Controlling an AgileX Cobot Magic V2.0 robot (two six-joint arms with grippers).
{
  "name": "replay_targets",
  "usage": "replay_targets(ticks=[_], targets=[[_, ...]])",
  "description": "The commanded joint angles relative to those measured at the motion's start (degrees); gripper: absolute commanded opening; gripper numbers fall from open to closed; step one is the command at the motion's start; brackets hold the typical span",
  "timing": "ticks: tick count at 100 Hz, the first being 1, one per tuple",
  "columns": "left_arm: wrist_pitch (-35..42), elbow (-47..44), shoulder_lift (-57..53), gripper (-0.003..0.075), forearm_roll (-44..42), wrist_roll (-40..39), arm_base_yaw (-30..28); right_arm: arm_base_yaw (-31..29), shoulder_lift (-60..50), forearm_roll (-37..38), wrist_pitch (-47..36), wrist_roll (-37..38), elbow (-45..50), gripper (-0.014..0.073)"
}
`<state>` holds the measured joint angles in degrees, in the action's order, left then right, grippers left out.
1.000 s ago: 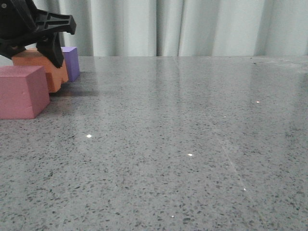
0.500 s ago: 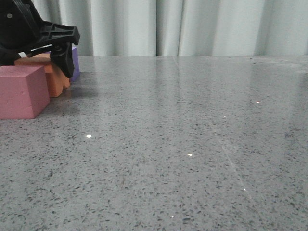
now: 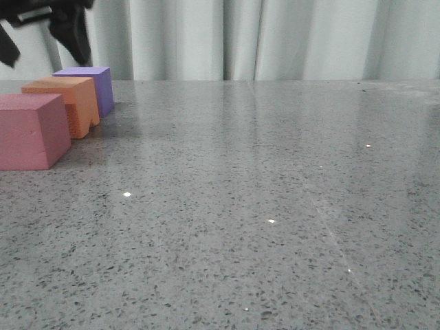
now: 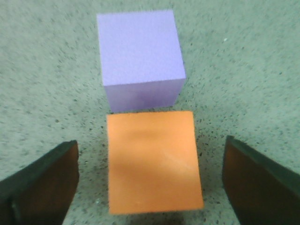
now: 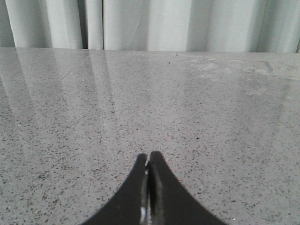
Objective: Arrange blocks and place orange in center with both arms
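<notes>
Three foam cubes stand in a row at the left side of the grey speckled counter [image 3: 261, 192] in the front view. The pink cube [image 3: 31, 130] is nearest the camera, the orange cube [image 3: 65, 103] is behind it, and the purple cube [image 3: 93, 86] is farthest back. The orange cube thus occupies the middle position of the row.

In the left wrist view, the orange cube [image 4: 152, 161] rests flat on the counter with one edge just beside the purple cube [image 4: 139, 58] (a thin dark line shows between them; actual contact cannot be confirmed). Whether orange and pink touch cannot be told from the front view.

The left gripper [image 3: 45, 31] hangs above the cubes at the top left corner of the front view, clear of all three. Its jaws are spread wide, one finger [image 4: 40, 185] on either side of the orange cube and neither touching it. Nothing is held.

The right gripper [image 5: 148, 164] sits low over bare counter, well apart from the cubes. Its jaws are pressed together, tip against tip, with nothing between them. Pale curtains [image 3: 275, 38] hang behind the counter.
</notes>
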<state>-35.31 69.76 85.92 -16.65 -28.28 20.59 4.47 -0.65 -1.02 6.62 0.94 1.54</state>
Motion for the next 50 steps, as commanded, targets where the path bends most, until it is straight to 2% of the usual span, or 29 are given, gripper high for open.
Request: replay_targets(ticks=[1,9,18,50], targets=[[0.75,2.21,-5.99,0.0589,-0.45,1.05,-0.08,-0.33,-1.07,-0.03,-4.78,-0.55,-0.77,-0.0067],[0.48,2.08,-10.35,0.0581,-0.98,1.33,-0.08,-0.33,-1.07,-0.03,-4.78,-0.55,-0.77,-0.0067],[1.03,0.47,-15.61,0.0527,-2.48,1.33,-0.08,-0.33,-1.07,-0.03,-4.78,-0.55,-0.77,-0.0067],[3.2,-15.59,-35.67,0.0155,-5.4,1.33,-0.08,-0.33,-1.07,-0.03,-4.78,-0.55,-0.77,-0.0067]])
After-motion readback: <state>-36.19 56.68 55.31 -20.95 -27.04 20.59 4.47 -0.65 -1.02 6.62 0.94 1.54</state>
